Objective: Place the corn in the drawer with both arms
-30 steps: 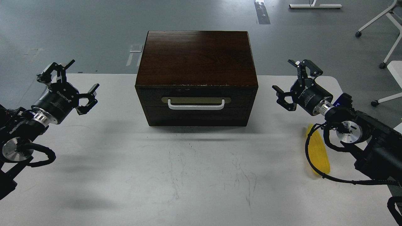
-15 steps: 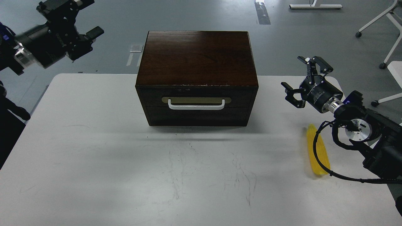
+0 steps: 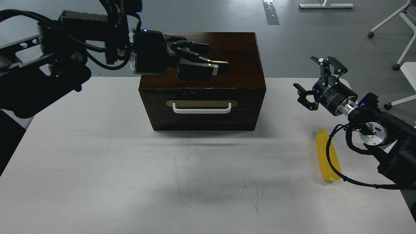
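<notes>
— Desk (image 3: 130, 182) and box (image 3: 227, 48)?
— Box at far edge, middle; drawer (image 3: 202, 100) closed.
— Left gripper (image 3: 208, 63)?
— Above box top, fingers drawn together, holding nothing.
— Right gripper (image 3: 317, 86)?
— Near far right corner, fingers apart.
— Corn (image 3: 326, 156)?
— Lying near right edge, partly behind cable.

The corn (image 3: 326, 156) is bright yellow with little bumpy rows. The box (image 3: 202, 81) is dark brown wood with streaky grain on top. The drawer (image 3: 202, 107) front is dark brown too, with a white handle (image 3: 201, 109) on a dull gold plate (image 3: 201, 103). The bench (image 3: 162, 182) is white with thin grey scratches. Both arms are black with shiny silver rings. The left gripper (image 3: 208, 63) has a tiny blue light. The floor (image 3: 308, 35) is grey.
</notes>
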Motion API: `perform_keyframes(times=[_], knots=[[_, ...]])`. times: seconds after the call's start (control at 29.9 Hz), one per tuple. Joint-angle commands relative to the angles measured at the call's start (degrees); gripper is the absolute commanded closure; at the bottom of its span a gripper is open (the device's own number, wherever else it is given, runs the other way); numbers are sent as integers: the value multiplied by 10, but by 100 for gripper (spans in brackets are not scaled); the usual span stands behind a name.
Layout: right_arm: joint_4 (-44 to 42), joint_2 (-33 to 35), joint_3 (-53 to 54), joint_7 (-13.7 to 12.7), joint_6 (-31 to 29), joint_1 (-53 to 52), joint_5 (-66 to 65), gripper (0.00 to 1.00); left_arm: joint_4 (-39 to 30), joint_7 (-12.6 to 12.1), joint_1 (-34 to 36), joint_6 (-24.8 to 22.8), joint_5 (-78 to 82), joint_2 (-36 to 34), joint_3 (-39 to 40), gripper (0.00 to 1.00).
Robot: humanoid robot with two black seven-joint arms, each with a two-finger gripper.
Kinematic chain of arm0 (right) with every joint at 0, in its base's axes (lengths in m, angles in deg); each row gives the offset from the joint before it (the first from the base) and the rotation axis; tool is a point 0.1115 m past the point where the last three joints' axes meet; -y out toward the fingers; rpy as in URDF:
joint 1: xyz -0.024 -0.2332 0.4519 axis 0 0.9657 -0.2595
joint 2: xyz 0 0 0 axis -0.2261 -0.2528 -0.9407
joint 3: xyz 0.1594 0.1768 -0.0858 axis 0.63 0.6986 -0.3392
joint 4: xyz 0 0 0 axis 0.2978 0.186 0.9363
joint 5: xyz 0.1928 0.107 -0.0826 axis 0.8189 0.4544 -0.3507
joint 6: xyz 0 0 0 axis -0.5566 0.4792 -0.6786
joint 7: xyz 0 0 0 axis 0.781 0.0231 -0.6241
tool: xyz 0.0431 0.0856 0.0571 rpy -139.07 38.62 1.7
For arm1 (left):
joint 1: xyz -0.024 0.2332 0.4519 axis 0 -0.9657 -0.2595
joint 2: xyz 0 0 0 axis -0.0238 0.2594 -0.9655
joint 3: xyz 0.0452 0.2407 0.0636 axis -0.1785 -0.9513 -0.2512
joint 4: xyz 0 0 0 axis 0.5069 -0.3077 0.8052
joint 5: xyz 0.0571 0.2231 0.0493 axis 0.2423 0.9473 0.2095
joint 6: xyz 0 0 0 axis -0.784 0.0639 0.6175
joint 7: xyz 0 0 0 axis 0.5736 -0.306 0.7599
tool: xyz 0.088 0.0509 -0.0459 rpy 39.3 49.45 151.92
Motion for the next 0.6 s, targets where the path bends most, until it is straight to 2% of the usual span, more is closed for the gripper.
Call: perform_keyframes(times=[0.0, 0.07, 0.23, 0.57], knots=[[-1, 2, 1, 1, 0, 1, 0, 0, 28, 4, 32, 0, 50, 17, -75, 2], [-1, 8, 2, 3, 0, 2, 0, 0, 41, 4, 52, 0, 69, 25, -120, 2], [-2, 9, 2, 4, 0, 3, 0, 0, 40, 4, 72, 0, 125, 26, -173, 2], [-3, 10, 2, 4, 0, 2, 0, 0, 10, 4, 94, 0, 130, 43, -187, 2]])
